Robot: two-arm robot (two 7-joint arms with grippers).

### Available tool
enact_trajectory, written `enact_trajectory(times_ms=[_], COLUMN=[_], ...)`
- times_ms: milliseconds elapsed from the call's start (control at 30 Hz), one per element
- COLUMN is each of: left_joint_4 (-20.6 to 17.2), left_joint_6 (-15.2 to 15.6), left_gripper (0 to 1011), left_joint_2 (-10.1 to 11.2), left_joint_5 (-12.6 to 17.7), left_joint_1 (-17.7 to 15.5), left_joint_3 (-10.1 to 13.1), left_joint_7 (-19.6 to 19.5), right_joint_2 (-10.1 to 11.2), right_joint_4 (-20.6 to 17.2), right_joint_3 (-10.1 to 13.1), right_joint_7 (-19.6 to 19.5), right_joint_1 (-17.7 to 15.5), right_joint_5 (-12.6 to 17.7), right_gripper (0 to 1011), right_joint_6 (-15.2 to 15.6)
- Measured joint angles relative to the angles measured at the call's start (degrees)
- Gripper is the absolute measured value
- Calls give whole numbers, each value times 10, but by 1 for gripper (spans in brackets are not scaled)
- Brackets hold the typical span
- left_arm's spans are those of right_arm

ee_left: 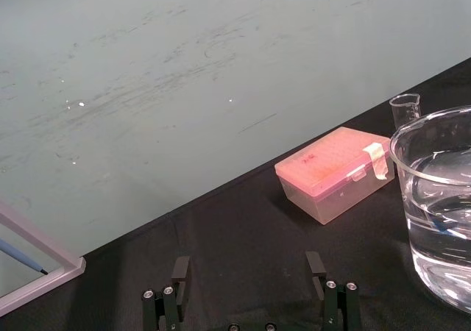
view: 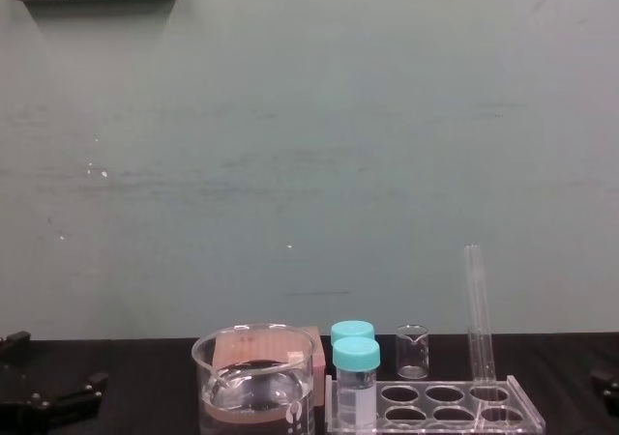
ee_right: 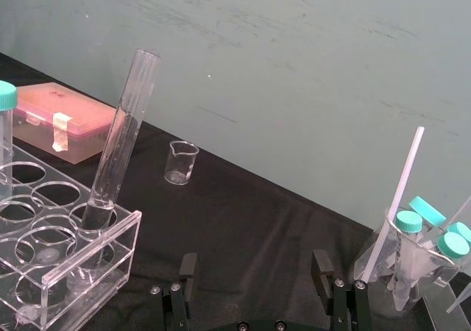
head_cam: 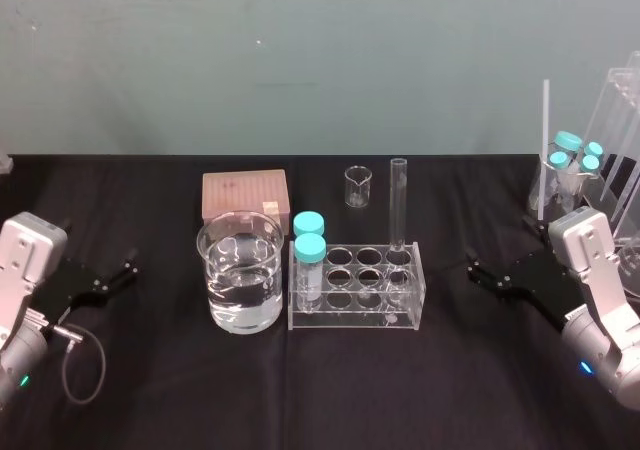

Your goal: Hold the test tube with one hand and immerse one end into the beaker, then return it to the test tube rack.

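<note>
By the desk's side edges, left gripper (head_cam: 124,271) and right gripper (head_cam: 477,272) gape empty; a skewed pinch could crack the test tube (head_cam: 398,205).

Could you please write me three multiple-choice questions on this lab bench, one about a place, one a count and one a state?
1. Where is the long clear glass test tube?
A. Upright in a far-row end hole of the clear acrylic test tube rack
B. Lying flat beside the rack
C. Held in a gripper
2. How many short teal-capped vials stand in the rack?
A. One
B. Two
C. Four
3. What state is the black right gripper in?
A. Shut on the test tube
B. Shut on a vial
C. Open and empty
Answers: 1 A, the tube stands in the rack's far right corner hole; 2 B, two teal caps rise at the rack's left end; 3 C, it stands wide open, holding nothing, as does the left gripper.
</note>
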Motion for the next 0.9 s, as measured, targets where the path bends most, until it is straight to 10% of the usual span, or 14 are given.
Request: enact_trajectory(times_ms=[500, 900], left_joint_4=[0, 0], left_joint_6=[0, 0], left_gripper=[1000, 1000], left_joint_2=[0, 0], left_joint_5=[0, 0], left_joint_1=[0, 0], left_joint_3=[0, 0], left_joint_7=[0, 0], right_joint_2=[-1, -31], right_joint_4=[-4, -70], right_joint_3=[7, 80], right_joint_7=[7, 96], right_joint_1=[-3, -27], right_joint_5=[7, 166], right_gripper=[1000, 1000], right_joint_6=[0, 36])
